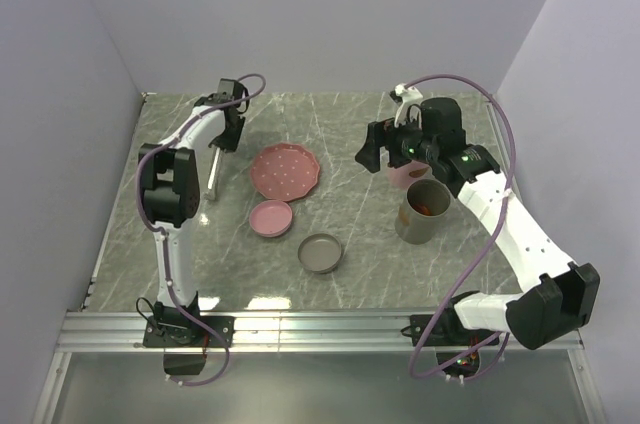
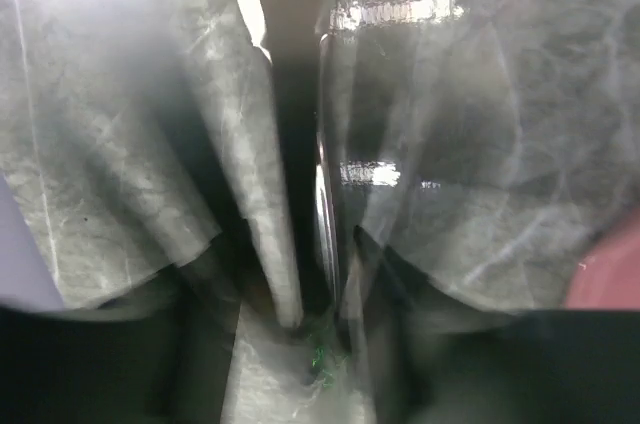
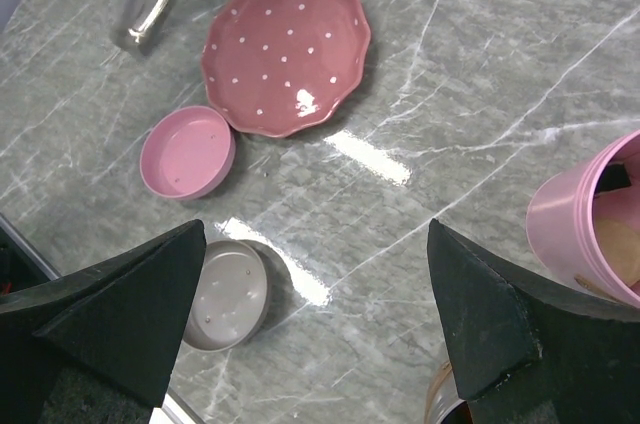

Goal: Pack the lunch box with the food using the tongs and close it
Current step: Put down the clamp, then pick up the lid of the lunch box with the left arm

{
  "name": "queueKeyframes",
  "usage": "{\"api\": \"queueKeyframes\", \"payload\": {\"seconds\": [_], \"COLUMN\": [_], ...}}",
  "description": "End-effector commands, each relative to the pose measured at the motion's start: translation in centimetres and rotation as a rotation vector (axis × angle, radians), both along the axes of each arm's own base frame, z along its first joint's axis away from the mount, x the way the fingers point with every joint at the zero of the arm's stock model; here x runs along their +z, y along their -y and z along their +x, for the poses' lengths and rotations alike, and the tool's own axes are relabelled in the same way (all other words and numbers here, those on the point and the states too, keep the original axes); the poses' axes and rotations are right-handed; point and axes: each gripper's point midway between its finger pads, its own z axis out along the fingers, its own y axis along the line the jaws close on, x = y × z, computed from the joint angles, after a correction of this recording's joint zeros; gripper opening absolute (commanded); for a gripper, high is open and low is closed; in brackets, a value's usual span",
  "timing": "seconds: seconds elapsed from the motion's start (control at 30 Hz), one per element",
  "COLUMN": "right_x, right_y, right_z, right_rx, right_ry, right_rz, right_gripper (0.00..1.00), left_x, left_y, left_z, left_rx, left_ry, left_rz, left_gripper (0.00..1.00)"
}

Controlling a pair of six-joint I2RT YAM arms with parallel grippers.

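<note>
The silver tongs (image 1: 213, 170) slant down to the table at the far left, their top between the fingers of my left gripper (image 1: 223, 137). The left wrist view is blurred: the tongs' arms (image 2: 325, 206) run between the dark fingers of that gripper (image 2: 310, 289), and the grip is unclear. My right gripper (image 1: 375, 151) hangs open and empty (image 3: 318, 289) beside the pink tub (image 1: 404, 176). The olive-grey tub (image 1: 424, 210) holds red food (image 1: 425, 206). A beige piece (image 3: 618, 249) lies in the pink tub (image 3: 580, 219). The pink lid (image 1: 271, 217) and grey lid (image 1: 320, 253) lie apart on the table.
A flat pink dotted plate (image 1: 286, 169) with nothing on it sits between the tongs and the tubs, just beyond the pink lid. Grey walls close in the table on the left, back and right. A metal rail (image 1: 320, 329) runs along the near edge.
</note>
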Motion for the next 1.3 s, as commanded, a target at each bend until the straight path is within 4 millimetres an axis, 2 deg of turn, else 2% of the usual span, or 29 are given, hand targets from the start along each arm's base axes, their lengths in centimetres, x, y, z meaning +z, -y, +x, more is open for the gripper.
{"api": "queueKeyframes", "payload": {"seconds": [0.0, 0.2, 0.27, 0.5, 0.53, 0.57, 0.8, 0.93, 0.97, 1.0, 1.03, 1.07, 1.1, 1.13, 1.17, 1.2, 1.23, 1.27], "right_x": [1.4, 1.6, 1.8, 2.1, 2.1, 2.2, 3.0, 2.7, 2.0, 2.0, 1.9, 0.9, 1.0, 0.1, -0.1, 0.0, -0.3, -0.5], "right_y": [0.3, 0.9, 0.9, 0.9, 0.9, 0.9, 1.3, 1.7, 1.9, 2.1, 2.0, 2.2, 2.4, 2.7, 2.9, 3.1, 3.3, 3.7], "right_z": [0.1, 0.7, 0.6, 0.5, 0.5, 0.5, 0.2, -1.0, -1.6, -2.2, -2.8, -3.6, -4.2, -4.9, -5.2, -5.7, -6.1, -6.4], "right_rx": [-0.007, -0.031, -0.03, -0.023, -0.021, -0.02, -0.003, 0.071, 0.109, 0.126, 0.153, 0.19, 0.205, 0.221, 0.231, 0.234, 0.24, 0.234], "right_ry": [0.05, 0.037, 0.041, 0.043, 0.043, 0.045, 0.073, 0.088, 0.086, 0.094, 0.095, 0.085, 0.097, 0.078, 0.088, 0.097, 0.091, 0.082], "right_rz": [0.022, 0.025, 0.028, 0.032, 0.032, 0.031, 0.001, -0.068, -0.106, -0.115, -0.12, -0.154, -0.163, -0.178, -0.197, -0.203, -0.211, -0.228], "right_gripper": [0.98, 0.98, 0.98, 0.98, 0.98, 0.98, 0.99, 0.99, 0.99, 0.99, 0.99, 0.99, 0.99, 1.0, 1.0, 1.0, 1.0, 1.0], "left_x": [0.5, -1.2, -0.9, 2.0, 2.3, 2.7, 7.3, 10.3, 11.0, 12.5, 13.2, 14.5, 15.5, 16.4, 15.9, 18.1, 19.3, 19.6], "left_y": [-0.3, 0.5, 0.9, 1.7, 2.1, 2.4, 4.8, 6.3, 6.8, 7.5, 8.0, 8.2, 8.6, 9.6, 10.0, 10.7, 12.4, 13.0], "left_z": [1.4, 1.0, 0.9, 0.4, 0.2, 0.0, -1.0, -1.9, -2.3, -2.9, -3.4, -4.6, -4.8, -5.4, -6.5, -7.8, -8.9, -11.1], "left_rx": [0.004, 0.021, 0.018, -0.006, -0.016, -0.028, -0.086, -0.149, -0.171, -0.214, -0.241, -0.275, -0.306, -0.349, -0.374, -0.44, -0.558, -0.654], "left_ry": [0.047, 0.005, 0.01, 0.046, 0.044, 0.046, 0.1, 0.15, 0.163, 0.2, 0.215, 0.246, 0.288, 0.311, 0.304, 0.357, 0.387, 0.402], "left_rz": [0.025, -0.038, -0.063, -0.12, -0.138, -0.157, -0.292, -0.378, -0.403, -0.445, -0.472, -0.493, -0.518, -0.569, -0.6, -0.634, -0.7, -0.714], "left_gripper": [0.56, 0.62, 0.63, 0.67, 0.69, 0.87, 0.96, 0.99, 0.99, 0.99, 0.99, 0.99, 0.99, 0.99, 0.99, 0.99, 0.99, 0.99]}}
